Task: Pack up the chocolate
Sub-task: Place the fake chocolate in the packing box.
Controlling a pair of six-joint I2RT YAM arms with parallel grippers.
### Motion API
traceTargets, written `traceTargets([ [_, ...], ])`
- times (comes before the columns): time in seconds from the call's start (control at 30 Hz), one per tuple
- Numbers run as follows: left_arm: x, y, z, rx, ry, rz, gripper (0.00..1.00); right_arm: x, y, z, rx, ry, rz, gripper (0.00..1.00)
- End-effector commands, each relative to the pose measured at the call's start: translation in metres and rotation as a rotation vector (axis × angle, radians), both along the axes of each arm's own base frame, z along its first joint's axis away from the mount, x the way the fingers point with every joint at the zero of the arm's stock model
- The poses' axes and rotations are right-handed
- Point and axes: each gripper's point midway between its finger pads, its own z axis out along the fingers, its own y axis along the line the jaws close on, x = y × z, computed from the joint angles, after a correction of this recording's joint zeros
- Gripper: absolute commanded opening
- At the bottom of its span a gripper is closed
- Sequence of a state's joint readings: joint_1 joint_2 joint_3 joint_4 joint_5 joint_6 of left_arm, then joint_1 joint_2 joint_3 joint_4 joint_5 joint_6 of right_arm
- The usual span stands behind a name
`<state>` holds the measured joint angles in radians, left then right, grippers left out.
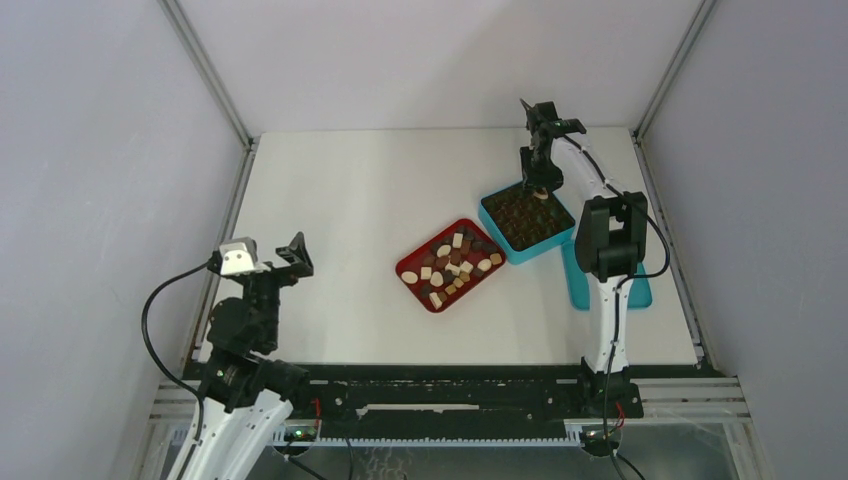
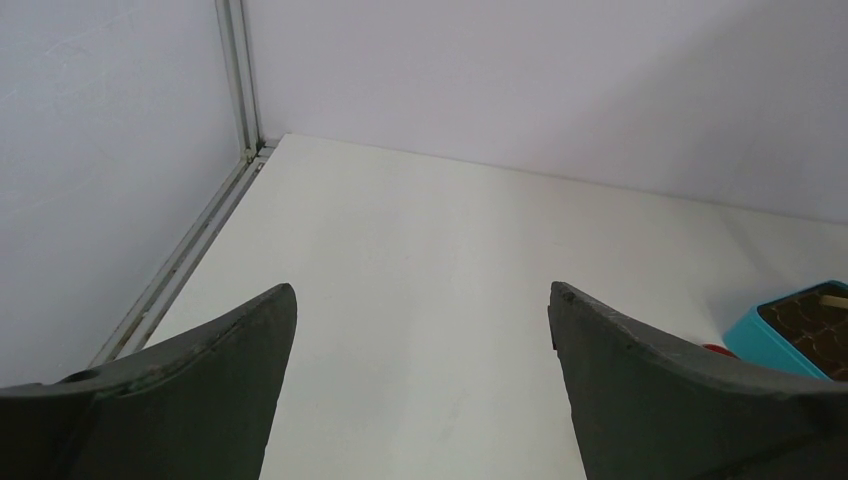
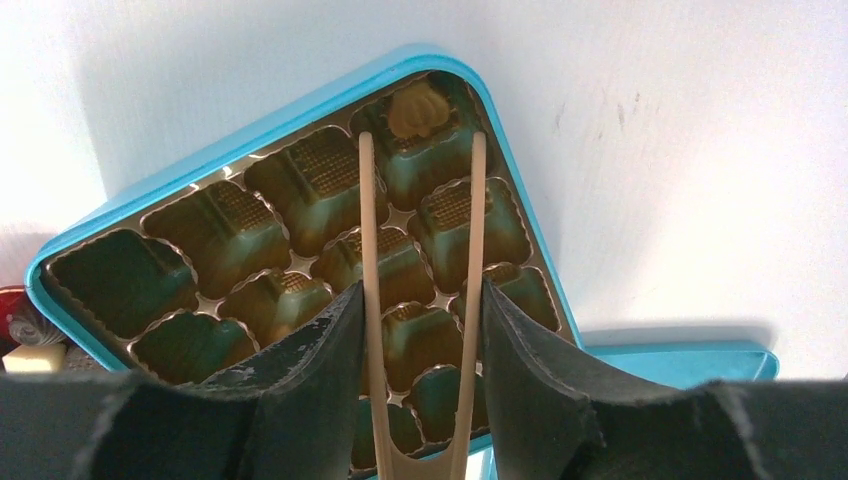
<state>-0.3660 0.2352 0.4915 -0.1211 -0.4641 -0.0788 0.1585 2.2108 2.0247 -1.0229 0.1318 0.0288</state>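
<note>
Right wrist: teal box (image 1: 498, 238), one tan chocolate (image 3: 420, 108) in corner cell; right gripper (image 3: 422, 300) half-closed on tongs (image 3: 367, 220); left gripper (image 2: 420, 300) wide open, empty.

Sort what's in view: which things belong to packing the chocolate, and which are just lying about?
Job: chocolate pieces on the red tray; teal box, one tan piece in its corner cell; wooden tongs, held by the right gripper.
Lying about: teal lid beside the box; left gripper, open.

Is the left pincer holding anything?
No, the left pincer stands wide open, with only the table showing between its fingers.
</note>
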Motion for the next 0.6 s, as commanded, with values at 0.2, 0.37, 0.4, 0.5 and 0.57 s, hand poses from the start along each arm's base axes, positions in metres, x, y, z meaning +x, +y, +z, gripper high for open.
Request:
traceTargets([
  [0.2, -0.007, -0.002, 0.011, -0.006, -0.062, -0.036, 1.00, -0.013, 0.011, 0.055, 0.009, -0.107, 0.031, 0.48],
  [0.37, -0.008, -0.005, 0.011, -0.007, -0.060, -0.054, 1.00, -0.038, 0.026, 0.066, 0.040, -0.120, 0.068, 0.44],
  [0.4, -0.008, -0.006, 0.012, -0.008, -0.061, -0.057, 1.00, -0.045, 0.031, 0.070, 0.047, -0.122, 0.080, 0.44],
  [0.5, -0.008, -0.007, 0.011, -0.009, -0.057, -0.065, 1.00, -0.065, 0.050, 0.070, 0.059, -0.109, 0.131, 0.44],
  [0.57, -0.008, -0.008, 0.012, -0.010, -0.057, -0.070, 1.00, -0.080, 0.062, 0.069, 0.063, -0.094, 0.164, 0.44],
])
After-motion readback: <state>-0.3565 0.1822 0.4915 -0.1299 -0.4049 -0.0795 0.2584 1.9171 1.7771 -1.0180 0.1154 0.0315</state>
